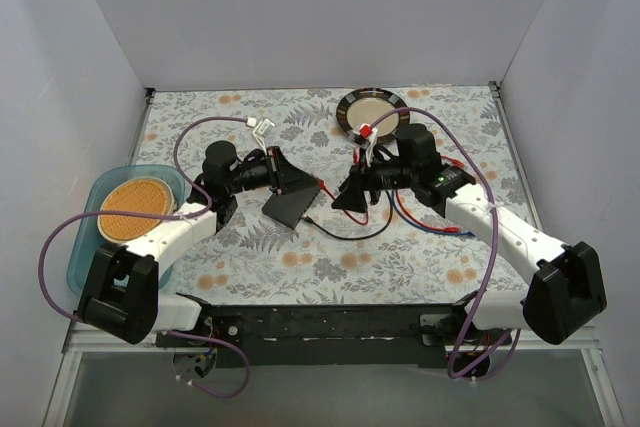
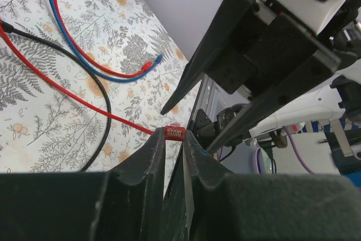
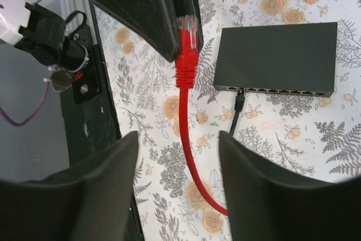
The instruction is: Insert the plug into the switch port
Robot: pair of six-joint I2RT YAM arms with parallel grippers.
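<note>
Your left hand (image 2: pixel 173 139) is clamped on the red plug (image 3: pixel 186 32). Its 2 fingers are nearly together, and the plug is pinched between their tips. Your right hand (image 3: pixel 177 139) is spread wide and grips nothing. The red cable (image 3: pixel 190 162) runs down between its 2 fingers and, as far as the right wrist view shows, touches neither.

The switch (image 3: pixel 276 52) lies flat on the table (image 3: pixel 316 134). Its sockets (image 3: pixel 282 90) run along the long edge that faces your right arm. A black cable (image 3: pixel 239 103) already fills the socket at the end of the row nearest the plug; the others look free.

The next move turns on where the plug is relative to that row. In the right wrist view it sits off to the left of the switch, past the end of the row and not in front of it. Its long axis runs roughly square to the socket edge, and its clear tip points the way a plug must travel to go in, so the heading looks about right. It hangs well above the table. I judge your left arm must bring the plug out in front of a free socket, level it, then push in.
</note>
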